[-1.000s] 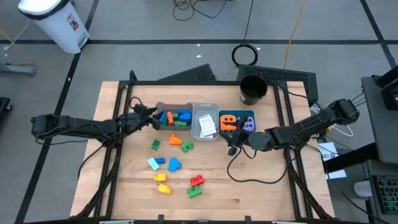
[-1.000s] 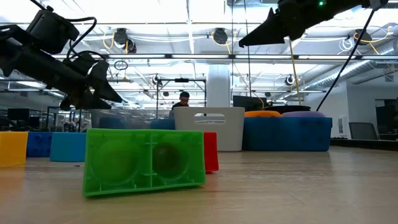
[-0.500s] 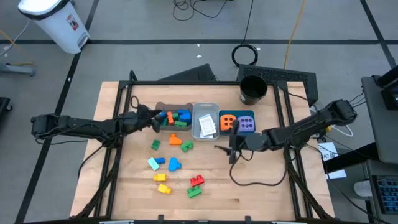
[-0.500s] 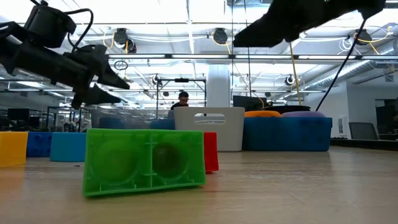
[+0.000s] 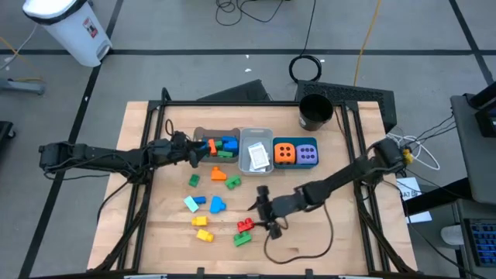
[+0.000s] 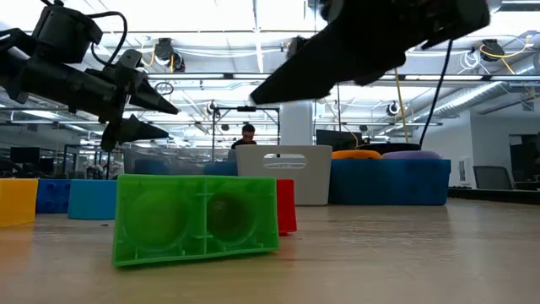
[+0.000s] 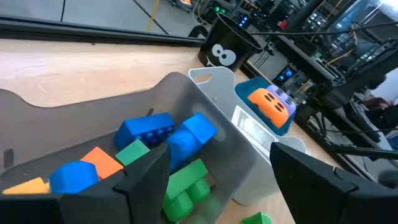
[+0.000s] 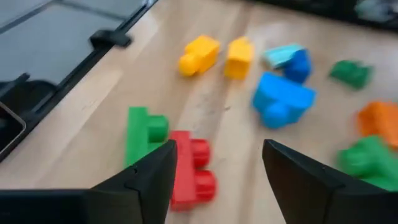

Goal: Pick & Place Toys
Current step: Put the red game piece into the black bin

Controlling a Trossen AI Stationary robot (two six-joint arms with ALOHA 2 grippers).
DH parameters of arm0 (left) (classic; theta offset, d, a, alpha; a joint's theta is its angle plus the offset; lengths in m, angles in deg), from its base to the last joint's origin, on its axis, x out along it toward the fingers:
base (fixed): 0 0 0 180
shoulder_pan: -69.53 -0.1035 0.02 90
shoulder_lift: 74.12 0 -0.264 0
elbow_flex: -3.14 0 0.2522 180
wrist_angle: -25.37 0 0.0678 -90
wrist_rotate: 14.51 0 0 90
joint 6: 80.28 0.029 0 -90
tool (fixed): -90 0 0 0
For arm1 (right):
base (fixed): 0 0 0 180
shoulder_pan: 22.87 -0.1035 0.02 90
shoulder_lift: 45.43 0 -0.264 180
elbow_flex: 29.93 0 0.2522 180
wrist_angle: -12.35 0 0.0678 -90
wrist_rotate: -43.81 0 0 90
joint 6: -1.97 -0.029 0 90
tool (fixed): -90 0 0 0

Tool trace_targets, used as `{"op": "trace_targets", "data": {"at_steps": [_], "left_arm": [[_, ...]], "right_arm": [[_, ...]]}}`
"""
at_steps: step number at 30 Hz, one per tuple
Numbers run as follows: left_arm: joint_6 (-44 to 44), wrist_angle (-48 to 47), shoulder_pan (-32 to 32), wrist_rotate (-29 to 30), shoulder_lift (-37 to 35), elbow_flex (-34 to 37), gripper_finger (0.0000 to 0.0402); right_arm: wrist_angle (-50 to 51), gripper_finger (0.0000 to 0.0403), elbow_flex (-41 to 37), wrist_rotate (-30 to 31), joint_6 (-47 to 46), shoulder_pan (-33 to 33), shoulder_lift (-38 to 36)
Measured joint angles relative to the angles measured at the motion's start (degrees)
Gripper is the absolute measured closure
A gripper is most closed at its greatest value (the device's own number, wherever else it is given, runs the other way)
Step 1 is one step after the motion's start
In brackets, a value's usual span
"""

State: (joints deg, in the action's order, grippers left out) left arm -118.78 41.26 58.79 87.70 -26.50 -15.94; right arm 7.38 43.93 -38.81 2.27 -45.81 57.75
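Several small bricks lie loose on the table: a red brick [image 5: 246, 225] and a green brick [image 5: 242, 238] toward the near edge, with yellow [image 5: 201, 229], blue [image 5: 217, 204], teal [image 5: 191, 204], orange [image 5: 218, 175] and green [image 5: 193, 180] ones to their left. My right gripper [image 5: 260, 209] is open and empty, just right of and above the red brick [image 8: 189, 169] and the green brick [image 8: 140, 134]. My left gripper [image 5: 194, 151] is open and empty over the left end of the grey bin [image 5: 203, 133], which holds blue, orange and green bricks [image 7: 165, 146].
A clear bin [image 5: 256, 136] with white cards stands right of the grey bin. A teal bin [image 5: 294, 140] beside it holds an orange dotted cube [image 5: 284, 153] and a purple one [image 5: 307, 154]. A black cup [image 5: 315, 111] stands at the far right. The right arm's cable loops over the near table.
My right gripper has moved from beside the teal bin toward the table's near edge and left, down toward the red and green bricks, staying open. My left gripper has shifted slightly toward the right over the grey bin. No brick has moved.
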Motion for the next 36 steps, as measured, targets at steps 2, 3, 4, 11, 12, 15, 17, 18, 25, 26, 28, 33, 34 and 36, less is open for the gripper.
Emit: {"op": "trace_targets", "data": {"at_steps": [2,3,4,11,12,15,17,18,25,26,28,33,34,36], "left_arm": [[-0.5,0.0,0.0,0.0,0.0,0.0,0.0119],[-0.8,0.0,0.0,0.0,0.0,0.0,0.0119],[-1.0,0.1,0.0,0.0,0.0,0.0,0.0119],[-1.0,0.5,0.0,0.0,0.0,0.0,0.0119],[-1.0,0.5,0.0,0.0,0.0,0.0,0.0119],[-0.6,0.5,0.0,0.0,0.0,0.0,0.0119],[-0.4,0.5,0.0,0.1,0.0,0.0,0.0119],[-0.4,0.5,0.0,0.1,0.0,0.0,0.0119],[-0.4,0.6,0.0,0.1,0.0,0.0,0.0119],[-0.4,0.6,0.0,0.1,0.0,0.0,0.0119],[-0.5,0.6,0.0,0.3,0.0,0.0,0.0119],[-0.5,0.6,0.0,0.3,0.0,0.0,0.0119],[-0.5,0.6,0.0,0.3,0.0,0.0,0.0119],[-0.4,0.6,0.0,0.3,0.0,0.0,0.0119]], "right_arm": [[2.7,0.0161,2.9,-1.6,-0.1,0.0,2.5],[3.3,0.0156,3.8,-2.2,-0.1,0.0,3.7],[3.6,0.015,4.6,-3.0,-0.1,0.0,4.8],[4.5,0.012,5.2,-7.7,-1.9,1.2,9.6],[4.7,0.0118,5.2,-9.8,-2.0,1.5,9.9],[3.1,0.0115,5.2,-12.0,-2.5,2.3,10.7],[3.1,0.0118,5.2,-12.1,-2.6,2.9,11.0],[3.2,0.0121,5.2,-12.1,-2.6,3.1,11.1],[3.6,0.0156,5.2,-12.0,-2.0,3.2,11.1],[3.6,0.0162,5.2,-12.0,-1.9,3.2,11.1],[3.6,0.0176,5.2,-12.0,-1.7,3.2,11.1],[3.6,0.0216,5.2,-11.8,-1.4,3.3,11.1],[3.6,0.0224,5.2,-11.7,-1.1,3.4,11.1],[3.3,0.0242,5.2,-11.6,-0.9,3.6,11.1]]}}
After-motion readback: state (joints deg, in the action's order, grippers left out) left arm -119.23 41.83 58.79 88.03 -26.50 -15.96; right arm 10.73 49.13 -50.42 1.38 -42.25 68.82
